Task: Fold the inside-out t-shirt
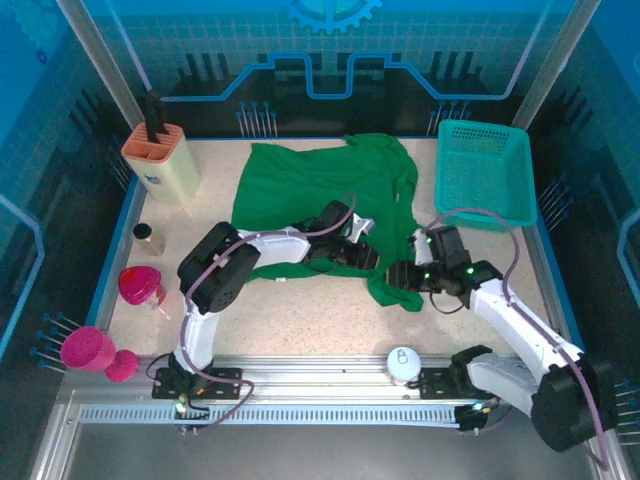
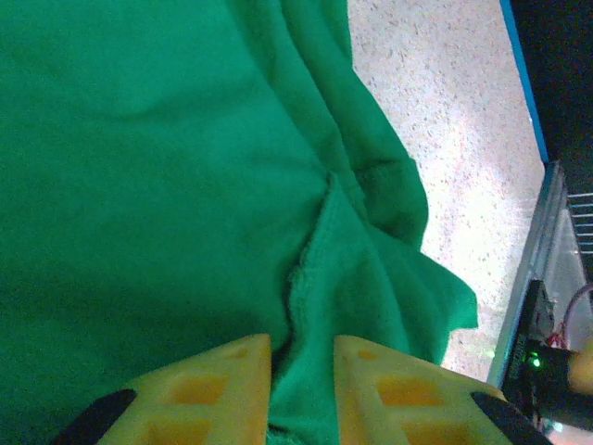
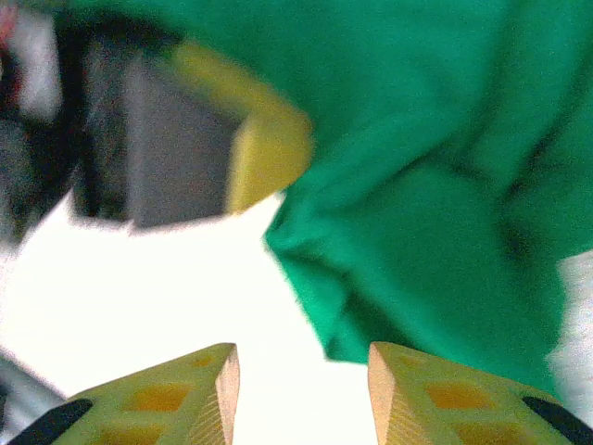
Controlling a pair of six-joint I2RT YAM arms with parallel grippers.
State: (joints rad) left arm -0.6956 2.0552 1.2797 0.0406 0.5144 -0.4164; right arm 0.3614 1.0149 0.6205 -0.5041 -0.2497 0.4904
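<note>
Evidently the fold is only partly made: the inside-out t-shirt (image 1: 300, 190) lies on the bench (image 1: 300, 320) toward the middle and back, rumpled, its near right corner bunched rather than squared. The left jaws stand narrowly parted over a crease, gripping nothing clearly. The right jaws stand wider, empty, just off that corner. Smoothing and further folds seem left.

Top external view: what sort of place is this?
Probably a robot lab cell: a blue-rimmed table, blue printed backdrop panels, and props like a green cloth t-shirt and teal plastic mesh basket.
</note>
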